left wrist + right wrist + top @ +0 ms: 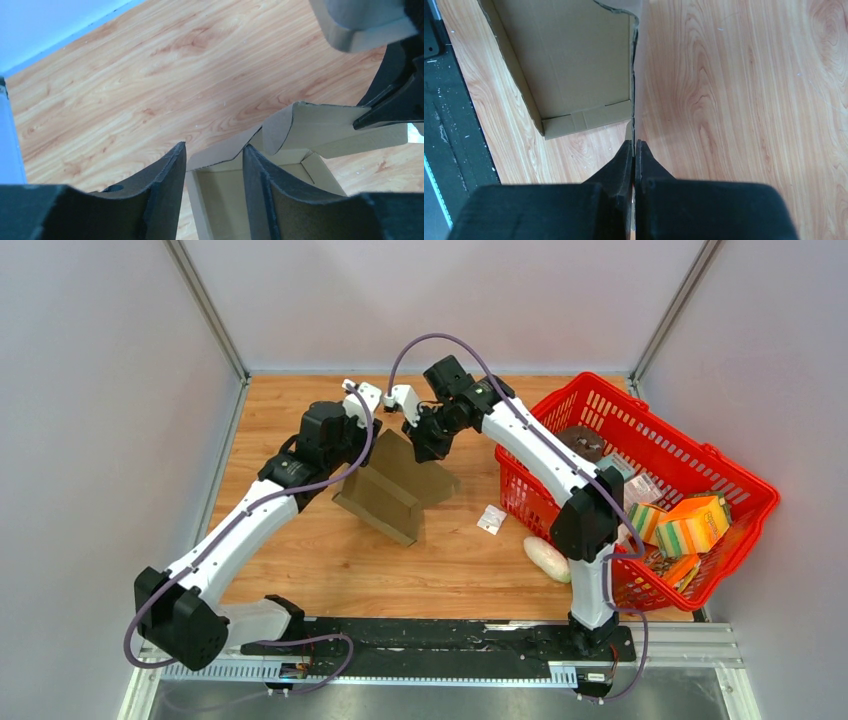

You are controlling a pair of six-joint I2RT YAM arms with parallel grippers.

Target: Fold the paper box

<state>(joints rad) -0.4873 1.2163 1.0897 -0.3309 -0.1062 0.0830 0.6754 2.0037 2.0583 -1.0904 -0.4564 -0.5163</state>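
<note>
Paper box (395,490) sat half-formed on bench (300,560). Right fingers (621,165) were pinched shut on the thin edge of an upright panel. Left fingers (167,175) stood apart, straddling a corner wall w/o clamping it. Box looked light: thin cardboard, stiff across panels, floppy at creases, prob. easy to crush. Best gripped on a panel edge close to a crease, not mid-flap.
</note>
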